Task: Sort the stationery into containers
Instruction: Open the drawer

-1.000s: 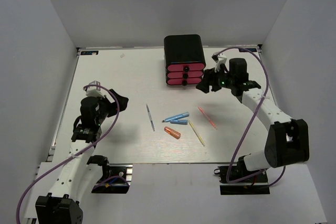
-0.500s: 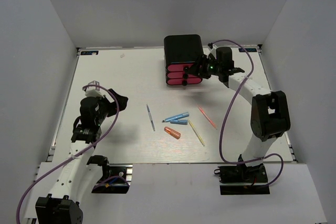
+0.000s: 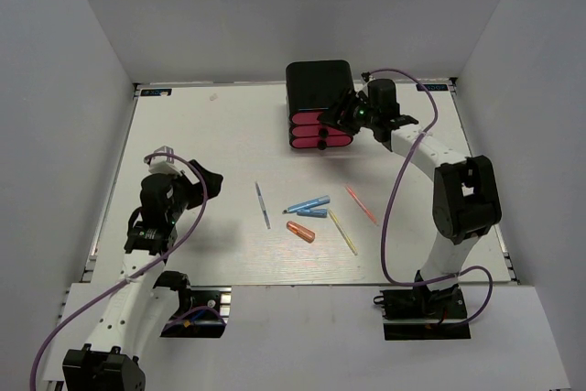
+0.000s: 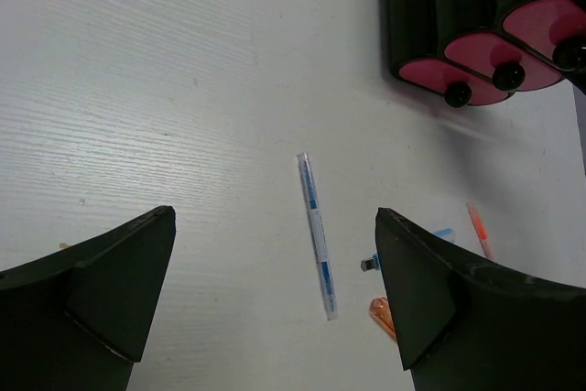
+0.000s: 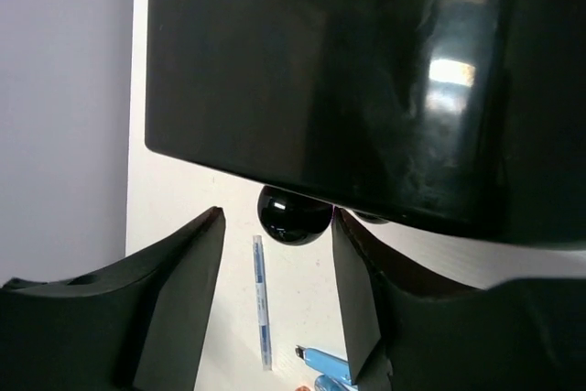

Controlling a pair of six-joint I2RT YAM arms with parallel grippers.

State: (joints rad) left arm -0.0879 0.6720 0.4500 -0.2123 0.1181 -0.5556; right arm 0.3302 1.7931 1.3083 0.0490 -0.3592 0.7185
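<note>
The black cabinet (image 3: 320, 87) stands at the back with three pink drawers (image 3: 322, 130), all closed. My right gripper (image 3: 340, 117) is open at the drawer fronts. In the right wrist view its jaws (image 5: 277, 222) stand either side of a black knob (image 5: 295, 214), with a gap on the left. The stationery lies mid-table: grey-blue pen (image 3: 263, 205), blue marker (image 3: 309, 202), short blue piece (image 3: 313, 212), orange capsule (image 3: 300, 232), yellow stick (image 3: 343, 233), red-pink stick (image 3: 362, 205). My left gripper (image 3: 200, 180) is open and empty, left of the pen (image 4: 317, 235).
The table's walls rise on the left, right and back. The cabinet's glossy black body (image 5: 366, 70) fills the upper right wrist view. The drawers also show in the left wrist view (image 4: 476, 66).
My right gripper swung left from the cabinet's right side to the drawer fronts and now brackets a knob. The left arm has hardly moved. The stationery is unmoved.
</note>
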